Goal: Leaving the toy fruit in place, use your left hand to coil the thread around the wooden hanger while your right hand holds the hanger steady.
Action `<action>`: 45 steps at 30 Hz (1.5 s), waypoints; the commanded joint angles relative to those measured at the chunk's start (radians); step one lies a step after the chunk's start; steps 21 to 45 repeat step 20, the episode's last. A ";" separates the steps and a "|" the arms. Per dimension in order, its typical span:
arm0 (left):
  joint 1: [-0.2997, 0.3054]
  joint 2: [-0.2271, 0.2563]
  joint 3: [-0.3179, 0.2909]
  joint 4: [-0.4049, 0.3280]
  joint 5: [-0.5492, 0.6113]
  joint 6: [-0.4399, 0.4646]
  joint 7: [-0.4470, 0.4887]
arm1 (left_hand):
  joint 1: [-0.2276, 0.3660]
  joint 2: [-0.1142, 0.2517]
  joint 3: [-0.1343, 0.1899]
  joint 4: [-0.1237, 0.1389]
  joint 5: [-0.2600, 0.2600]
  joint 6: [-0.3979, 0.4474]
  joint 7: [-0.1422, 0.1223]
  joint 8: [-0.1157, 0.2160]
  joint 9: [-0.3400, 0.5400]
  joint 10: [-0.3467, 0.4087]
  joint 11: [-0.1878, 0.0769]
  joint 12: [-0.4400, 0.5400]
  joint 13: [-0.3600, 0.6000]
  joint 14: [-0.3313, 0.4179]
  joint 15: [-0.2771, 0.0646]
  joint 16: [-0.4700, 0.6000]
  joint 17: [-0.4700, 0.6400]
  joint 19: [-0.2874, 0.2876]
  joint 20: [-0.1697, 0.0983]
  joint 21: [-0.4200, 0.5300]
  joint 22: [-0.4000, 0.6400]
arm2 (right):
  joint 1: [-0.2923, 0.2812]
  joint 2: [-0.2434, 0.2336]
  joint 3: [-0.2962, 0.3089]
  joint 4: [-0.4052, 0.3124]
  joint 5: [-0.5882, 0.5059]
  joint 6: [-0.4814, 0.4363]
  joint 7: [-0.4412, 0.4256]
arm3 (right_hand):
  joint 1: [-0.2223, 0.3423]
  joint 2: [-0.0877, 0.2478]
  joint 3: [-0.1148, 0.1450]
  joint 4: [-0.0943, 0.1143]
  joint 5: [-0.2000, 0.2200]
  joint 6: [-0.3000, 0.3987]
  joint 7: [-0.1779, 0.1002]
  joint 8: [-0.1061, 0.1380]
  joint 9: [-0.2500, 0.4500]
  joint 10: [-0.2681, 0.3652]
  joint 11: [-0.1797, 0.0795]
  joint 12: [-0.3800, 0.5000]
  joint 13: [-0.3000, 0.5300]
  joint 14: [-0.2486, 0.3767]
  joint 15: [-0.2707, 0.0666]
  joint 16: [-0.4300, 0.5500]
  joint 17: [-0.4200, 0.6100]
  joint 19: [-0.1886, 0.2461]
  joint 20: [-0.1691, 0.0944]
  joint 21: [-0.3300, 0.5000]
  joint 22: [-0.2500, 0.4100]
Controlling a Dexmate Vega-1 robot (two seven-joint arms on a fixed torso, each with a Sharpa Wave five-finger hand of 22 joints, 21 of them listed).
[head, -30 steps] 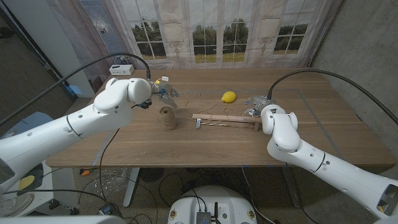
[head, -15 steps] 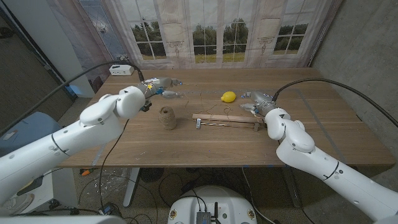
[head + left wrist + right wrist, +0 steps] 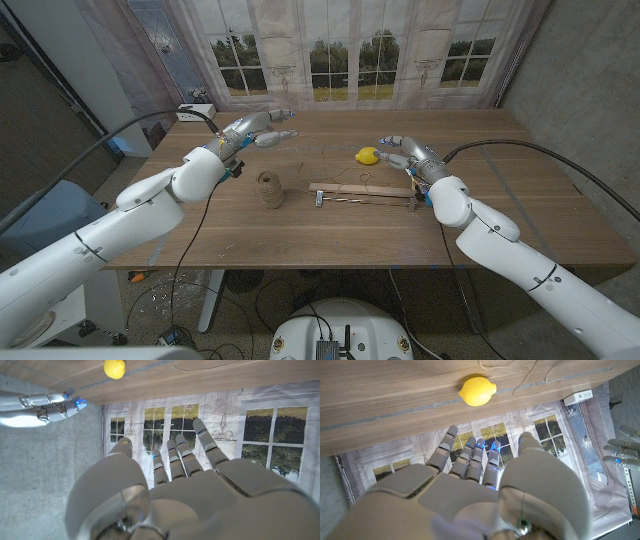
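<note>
While the wooden hanger (image 3: 365,195) lies flat mid-table in the head view, the left hand (image 3: 252,130) hovers beyond the thread spool (image 3: 268,188), fingers spread, holding nothing (loose thread (image 3: 312,152) trails across the wood); the right hand (image 3: 408,155), also spread and empty, hangs beside the toy lemon (image 3: 368,155). Left wrist view: extended fingers (image 3: 180,455), lemon (image 3: 114,368) ahead. Right wrist view: parted fingers (image 3: 470,457) near the lemon (image 3: 477,391).

The wooden hanger (image 3: 364,196) lies flat just below the right hand (image 3: 411,158). The yellow toy fruit (image 3: 368,155) sits beside that hand's fingertips. The thread (image 3: 268,188) spool stands upright below the left hand (image 3: 247,131).
</note>
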 commanded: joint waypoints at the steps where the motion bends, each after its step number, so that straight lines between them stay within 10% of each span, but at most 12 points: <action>1: -0.044 -0.094 -0.036 0.275 -0.211 -0.418 0.010 | -0.012 0.007 0.007 0.009 -0.001 0.011 0.007 0.005 -0.001 0.012 0.006 0.009 -0.002 0.017 0.003 0.005 -0.002 0.016 0.001 -0.006 0.000 | -0.044 0.053 0.057 0.086 0.235 0.311 -0.144 | 0.005 0.009 0.010 -0.001 -0.007 0.012 0.005 0.005 -0.001 0.018 0.005 0.009 0.001 0.020 -0.009 0.007 -0.003 0.010 0.000 0.009 0.006; 10: -0.151 -0.165 -0.006 0.512 -0.392 -0.655 -0.155 | -0.032 0.019 0.015 0.015 0.001 0.046 0.033 0.012 -0.004 0.041 0.019 0.015 -0.014 0.047 0.012 0.012 -0.014 0.045 -0.001 -0.008 0.000 | -0.081 0.125 0.075 0.151 0.332 0.501 -0.234 | 0.020 0.003 0.026 -0.023 -0.007 0.043 0.019 0.011 -0.002 0.038 0.010 0.012 -0.002 0.033 -0.006 0.004 -0.018 0.019 0.006 0.008 0.005; 20: -0.261 -0.229 0.038 0.686 -0.491 -0.724 -0.286 | -0.044 0.026 0.019 0.020 0.002 0.052 0.042 0.009 -0.005 0.051 0.024 0.015 -0.020 0.057 0.017 0.013 -0.019 0.055 0.003 -0.011 0.001 | -0.103 0.231 0.098 0.263 0.318 0.689 -0.391 | 0.002 -0.032 0.020 -0.038 -0.019 0.076 0.038 0.013 -0.004 0.074 0.026 0.018 -0.007 0.034 0.003 -0.004 -0.035 0.012 0.015 -0.003 0.004; 45: -0.261 -0.229 0.038 0.686 -0.491 -0.724 -0.286 | -0.044 0.026 0.019 0.020 0.002 0.052 0.042 0.009 -0.005 0.051 0.024 0.015 -0.020 0.057 0.017 0.013 -0.019 0.055 0.003 -0.011 0.001 | -0.103 0.231 0.098 0.263 0.318 0.689 -0.391 | 0.002 -0.032 0.020 -0.038 -0.019 0.076 0.038 0.013 -0.004 0.074 0.026 0.018 -0.007 0.034 0.003 -0.004 -0.035 0.012 0.015 -0.003 0.004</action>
